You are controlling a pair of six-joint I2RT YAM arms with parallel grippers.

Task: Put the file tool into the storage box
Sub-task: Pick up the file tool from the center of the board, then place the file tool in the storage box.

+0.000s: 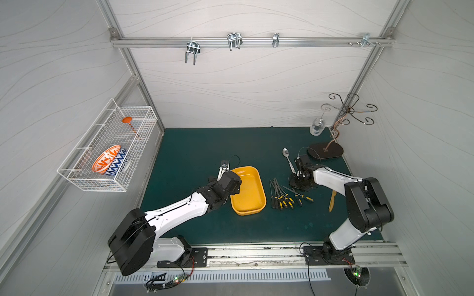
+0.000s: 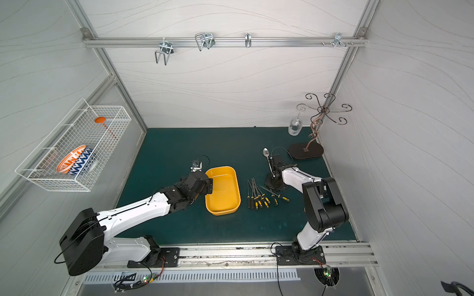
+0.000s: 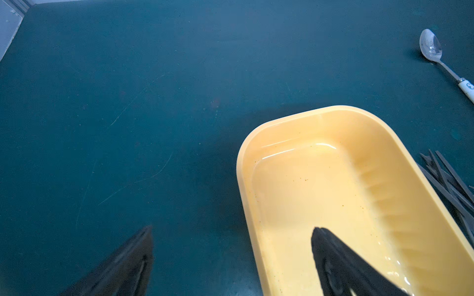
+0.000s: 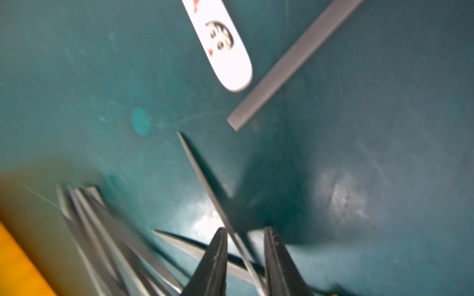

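At the left long rim of the storage box (image 1: 247,189), my left gripper (image 3: 232,228) hangs spread wide, one finger over the box's bare yellow floor and the other outside it, above the green mat (image 1: 205,143). Just right of the box lies a fanned bunch of files (image 1: 279,194), black-and-yellow handles toward my bases. Right of the box, past that bunch, my right gripper (image 4: 245,229) is down at a stray file tool (image 4: 205,179), fingers slightly apart on either side of its blade, not clamped. Beyond the box and to its right, a spoon (image 1: 288,159) lies on the mat
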